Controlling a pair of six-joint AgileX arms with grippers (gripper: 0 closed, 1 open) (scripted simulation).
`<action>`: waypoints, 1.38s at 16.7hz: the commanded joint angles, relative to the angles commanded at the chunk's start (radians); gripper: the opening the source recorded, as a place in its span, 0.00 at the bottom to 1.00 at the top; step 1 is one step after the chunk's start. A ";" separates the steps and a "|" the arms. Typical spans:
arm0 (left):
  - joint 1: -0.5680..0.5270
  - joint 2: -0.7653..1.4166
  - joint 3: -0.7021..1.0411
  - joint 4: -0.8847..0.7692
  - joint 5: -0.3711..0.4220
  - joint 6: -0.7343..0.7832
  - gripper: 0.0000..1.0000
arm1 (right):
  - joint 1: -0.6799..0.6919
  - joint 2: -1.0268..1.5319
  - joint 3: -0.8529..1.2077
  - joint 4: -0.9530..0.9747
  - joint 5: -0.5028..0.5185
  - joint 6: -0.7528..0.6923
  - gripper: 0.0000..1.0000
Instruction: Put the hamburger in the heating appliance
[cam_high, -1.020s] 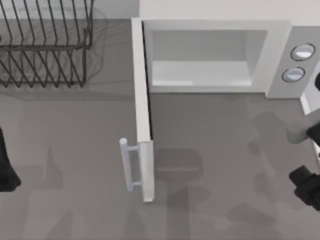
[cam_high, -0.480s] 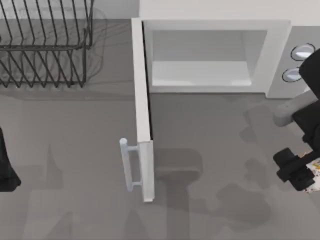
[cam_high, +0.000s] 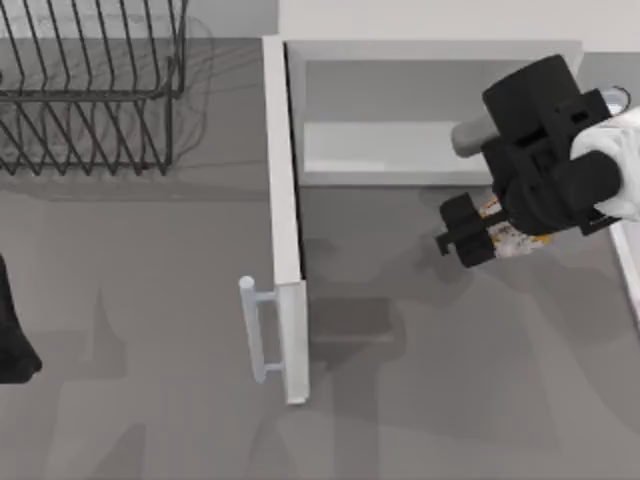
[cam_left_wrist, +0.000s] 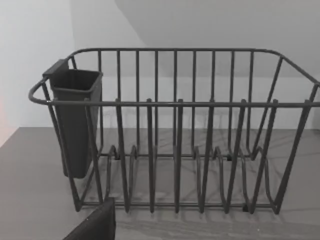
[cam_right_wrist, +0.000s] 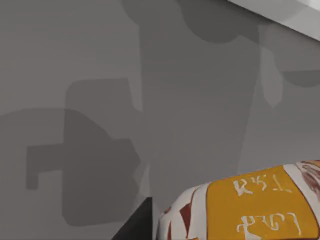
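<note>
Your right gripper (cam_high: 468, 232) is clamped on one white-wrapped, orange-printed hamburger (cam_high: 505, 236), above the table before one white boxy microwave (cam_high: 430, 50), door open; left arm (cam_high: 12, 335) parked left.

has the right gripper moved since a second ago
Yes. The right gripper, holding the hamburger, moved left from the table's right edge toward the open microwave.
</note>
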 joint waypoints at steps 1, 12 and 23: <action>0.000 0.000 0.000 0.000 0.000 0.000 1.00 | 0.011 0.045 0.013 0.090 0.030 0.019 0.00; 0.000 0.000 0.000 0.000 0.000 0.000 1.00 | 0.095 0.414 0.091 0.939 0.292 0.189 0.00; 0.000 0.000 0.000 0.000 0.000 0.000 1.00 | 0.095 0.472 0.114 0.994 0.302 0.201 0.00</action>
